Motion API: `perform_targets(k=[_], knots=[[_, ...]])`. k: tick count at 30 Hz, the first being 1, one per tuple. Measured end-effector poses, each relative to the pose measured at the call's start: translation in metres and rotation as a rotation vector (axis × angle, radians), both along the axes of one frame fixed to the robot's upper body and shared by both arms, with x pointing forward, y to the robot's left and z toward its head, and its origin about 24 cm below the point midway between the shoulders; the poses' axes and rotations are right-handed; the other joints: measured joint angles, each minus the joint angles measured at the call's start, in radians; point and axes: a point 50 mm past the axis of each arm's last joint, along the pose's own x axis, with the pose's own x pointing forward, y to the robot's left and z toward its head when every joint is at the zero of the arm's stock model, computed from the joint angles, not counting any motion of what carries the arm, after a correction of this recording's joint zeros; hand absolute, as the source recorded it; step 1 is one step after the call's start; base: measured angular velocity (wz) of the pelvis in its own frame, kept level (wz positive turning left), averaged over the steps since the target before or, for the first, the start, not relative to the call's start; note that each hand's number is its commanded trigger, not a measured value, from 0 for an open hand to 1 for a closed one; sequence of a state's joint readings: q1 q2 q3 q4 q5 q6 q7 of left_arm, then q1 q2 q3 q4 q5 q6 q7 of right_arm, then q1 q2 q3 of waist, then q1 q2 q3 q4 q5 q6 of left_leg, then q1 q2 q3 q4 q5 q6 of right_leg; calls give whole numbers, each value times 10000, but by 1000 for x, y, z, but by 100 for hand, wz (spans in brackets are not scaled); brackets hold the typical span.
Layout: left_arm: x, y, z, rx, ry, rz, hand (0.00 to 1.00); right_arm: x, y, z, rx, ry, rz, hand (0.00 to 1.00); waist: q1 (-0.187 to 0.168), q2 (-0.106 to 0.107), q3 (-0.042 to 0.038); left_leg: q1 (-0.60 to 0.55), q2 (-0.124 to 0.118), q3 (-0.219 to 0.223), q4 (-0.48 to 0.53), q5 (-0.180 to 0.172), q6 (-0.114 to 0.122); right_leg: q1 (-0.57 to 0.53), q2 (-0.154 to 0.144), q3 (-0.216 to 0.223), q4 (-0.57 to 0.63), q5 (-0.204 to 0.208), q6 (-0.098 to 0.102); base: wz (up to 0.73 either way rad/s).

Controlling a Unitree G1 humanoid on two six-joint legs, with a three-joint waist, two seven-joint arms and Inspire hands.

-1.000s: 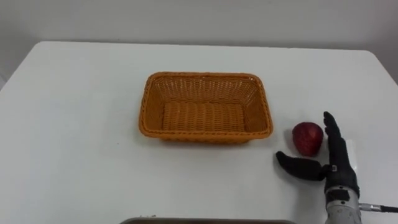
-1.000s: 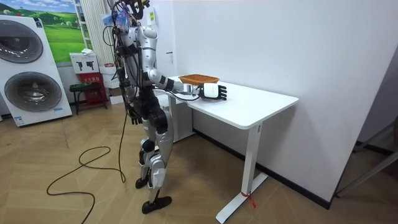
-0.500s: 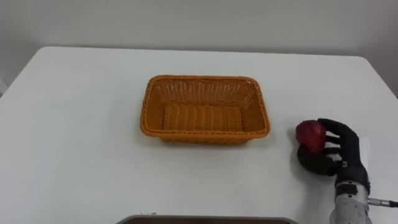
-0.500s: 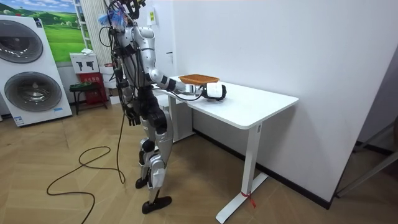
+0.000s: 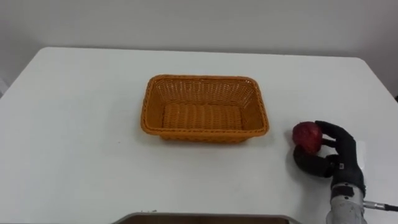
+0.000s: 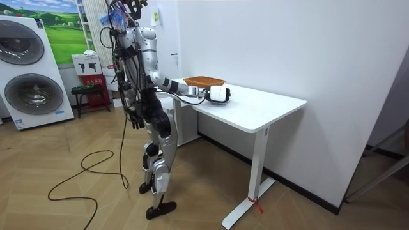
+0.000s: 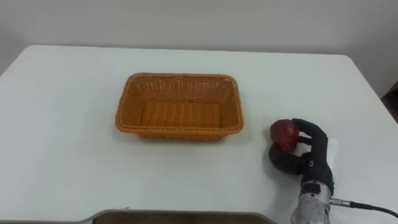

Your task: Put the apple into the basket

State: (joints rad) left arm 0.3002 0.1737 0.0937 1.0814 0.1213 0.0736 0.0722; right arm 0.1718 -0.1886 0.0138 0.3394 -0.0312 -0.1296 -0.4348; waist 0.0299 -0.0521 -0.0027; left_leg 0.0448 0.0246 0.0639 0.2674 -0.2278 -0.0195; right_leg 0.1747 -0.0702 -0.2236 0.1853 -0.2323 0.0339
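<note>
One firm grab: right hand (image 5: 341, 163) curls fingers and thumb round the red apple (image 5: 306, 135), four o'clock from the basket (image 5: 205, 109) on the table (image 5: 74, 124); left hand (image 6: 135, 119) hangs low.

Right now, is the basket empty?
Empty: bare wicker floor inside the basket; the apple is outside, to its right, right hand curled round it.
</note>
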Motion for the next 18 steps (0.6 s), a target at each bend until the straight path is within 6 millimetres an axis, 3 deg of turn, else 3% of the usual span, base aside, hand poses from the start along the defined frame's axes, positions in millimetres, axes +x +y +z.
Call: perform_targets(k=[4, 11, 13, 16, 18], knots=[[-2, 0, 0, -10, 84, 34, 0, 3, 2, 8, 140, -282, -37, 100, -5, 80, 11, -9, -4, 1, -6, 1, 0, -33, -4, 4, 13, 0, 0, 0], [-3, 0, -1, -3, 121, 54, 0, 20, 11, 58, -25, -2700, 76, 100, 43, 208, -24, -56, -5, -1, 34, 4, 1, -99, -7, -29, 2, 0, 0, 0], [-3, 0, -1, -11, 112, 46, 0, 23, 13, 67, -31, -3144, 206, 100, 52, 177, -11, -69, -5, -9, 31, 4, 0, -127, -7, -29, 0, 0, 0, 0], [-2, -1, -1, -16, -25, 5, 0, 25, 16, 78, -56, -3633, 373, 100, 49, 93, 80, -75, -6, -9, 18, 4, 0, -123, -7, -25, -3, 0, 0, 0], [-1, -1, -1, -26, -50, 8, 0, 25, 16, 81, -80, -3755, 419, 100, 39, 38, 83, -92, -7, -8, 8, 4, 0, -157, -7, -23, -3, 0, 0, 0]])
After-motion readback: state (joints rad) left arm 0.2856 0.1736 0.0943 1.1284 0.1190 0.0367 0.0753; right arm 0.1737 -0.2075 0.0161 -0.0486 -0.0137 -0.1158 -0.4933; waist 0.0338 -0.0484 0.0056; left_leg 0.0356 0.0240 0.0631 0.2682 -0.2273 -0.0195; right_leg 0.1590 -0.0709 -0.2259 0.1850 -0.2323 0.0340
